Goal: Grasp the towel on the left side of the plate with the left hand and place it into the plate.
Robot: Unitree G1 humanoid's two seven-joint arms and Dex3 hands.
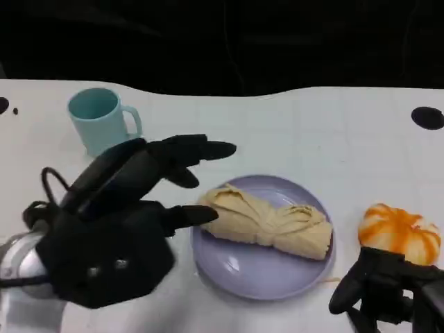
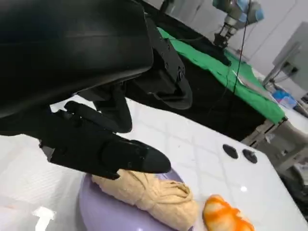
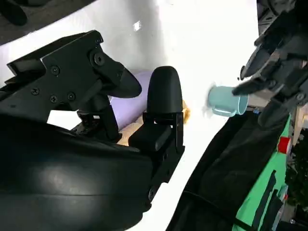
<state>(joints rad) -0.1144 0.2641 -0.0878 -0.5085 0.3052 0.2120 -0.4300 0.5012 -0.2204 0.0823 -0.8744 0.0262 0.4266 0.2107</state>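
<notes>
Towel (image 1: 267, 223) lies across the plate (image 1: 236, 274); left hand (image 1: 118, 222), fingers spread and empty, should lift straight away without snagging the cloth.

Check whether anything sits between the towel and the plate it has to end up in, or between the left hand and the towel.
Nothing visible does. The towel already lies in the purple plate. The left hand is open at the plate's left edge, one fingertip at the towel's left end. The cup and the orange pumpkin stand clear of both.
</notes>
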